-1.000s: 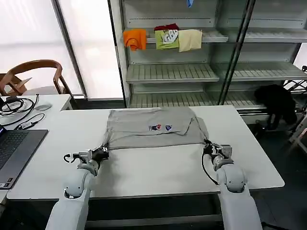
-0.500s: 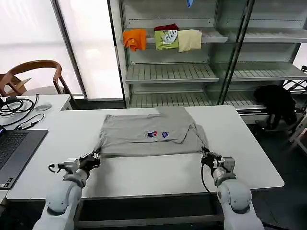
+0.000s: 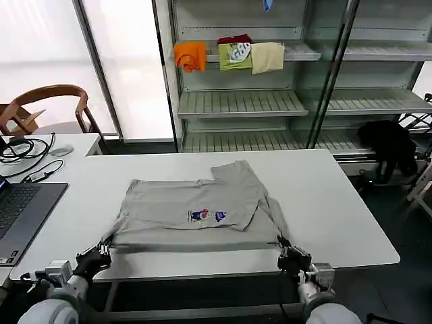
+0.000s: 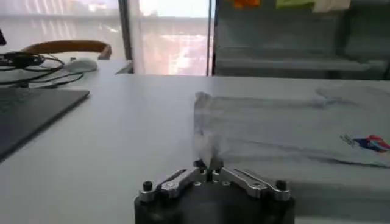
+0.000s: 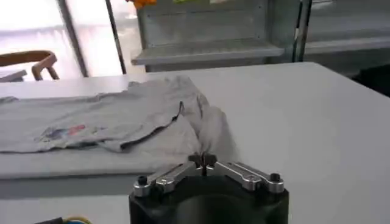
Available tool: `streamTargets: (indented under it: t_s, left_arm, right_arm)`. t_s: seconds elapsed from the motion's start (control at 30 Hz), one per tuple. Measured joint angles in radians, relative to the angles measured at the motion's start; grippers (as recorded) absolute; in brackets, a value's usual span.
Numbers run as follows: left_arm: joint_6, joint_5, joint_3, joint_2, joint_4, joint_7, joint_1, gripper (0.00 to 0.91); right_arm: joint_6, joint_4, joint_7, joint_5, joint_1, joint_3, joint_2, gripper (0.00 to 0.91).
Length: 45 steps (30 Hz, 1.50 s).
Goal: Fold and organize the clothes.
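Shirt point(image 3: 196, 210) first, as seen from the head camera: light grey, lying flat on the white table point(image 3: 337, 202) with a small coloured chest print facing up and one part folded over toward the shelves point(image 3: 243, 101); its near edge runs between the two grippers at the table's front edge. Left gripper point(image 3: 98, 255) sits at the shirt's near left corner, fingers closed on the cloth; right gripper point(image 3: 289, 256) sits at the near right corner, pinching the fabric in the same way; the whole garment spreads away from both of them. Beyond the left gripper, off to its outer side, lie a laptop point(image 3: 20, 209) and some cables point(image 3: 23, 148); a wooden chair point(image 3: 47, 104) stands farther back. Orange, green and cream folded garments point(image 3: 229, 55) rest on a shelf well beyond the shirt, and a black bundle point(image 3: 388, 145) sits past the table's right end.

Left wrist camera: the left gripper point(image 4: 209, 167) has its fingers pressed together on a raised corner of the shirt point(image 4: 286, 131); the cloth rises in a small peak right at the tips and stretches off across the table point(image 4: 122, 128).

Right wrist camera: the right gripper point(image 5: 203, 164) is closed on a bunched fold of the shirt point(image 5: 122, 119); fabric lifts straight from the fingertips, and the print lies farther out on the flat part.
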Motion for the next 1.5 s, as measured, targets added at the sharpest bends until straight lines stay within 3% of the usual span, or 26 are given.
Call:
streamTargets:
  t_s: [0.03, 0.43, 0.73, 0.93, 1.2, 1.5]
  left_arm:
    - [0.000, -0.002, -0.001, -0.002, -0.007, -0.005, 0.013, 0.907]
    - [-0.012, 0.012, -0.016, -0.034, -0.103, -0.056, 0.071, 0.907]
    - [-0.011, 0.058, -0.028, -0.036, -0.118, -0.013, -0.068, 0.907]
    - [-0.008, 0.053, 0.021, -0.025, -0.004, 0.024, -0.243, 0.907]
    - [-0.003, 0.061, 0.113, -0.010, 0.221, 0.082, -0.474, 0.907]
    - [0.001, 0.103, 0.205, 0.002, 0.448, 0.132, -0.651, 0.907]
  right_arm:
    - [0.000, 0.004, 0.002, 0.001, -0.012, -0.002, 0.000, 0.907]
    - [0.024, 0.085, -0.003, -0.007, -0.018, 0.003, 0.049, 0.907]
    - [0.020, 0.048, -0.054, -0.058, 0.185, -0.017, 0.117, 0.907]
    - [0.014, -0.128, -0.084, -0.084, 0.411, -0.031, 0.172, 0.907]
    - [0.013, -0.476, -0.132, -0.180, 0.686, -0.024, 0.232, 0.907]
    - [0.010, -0.807, -0.157, -0.244, 0.893, -0.003, 0.240, 0.907]
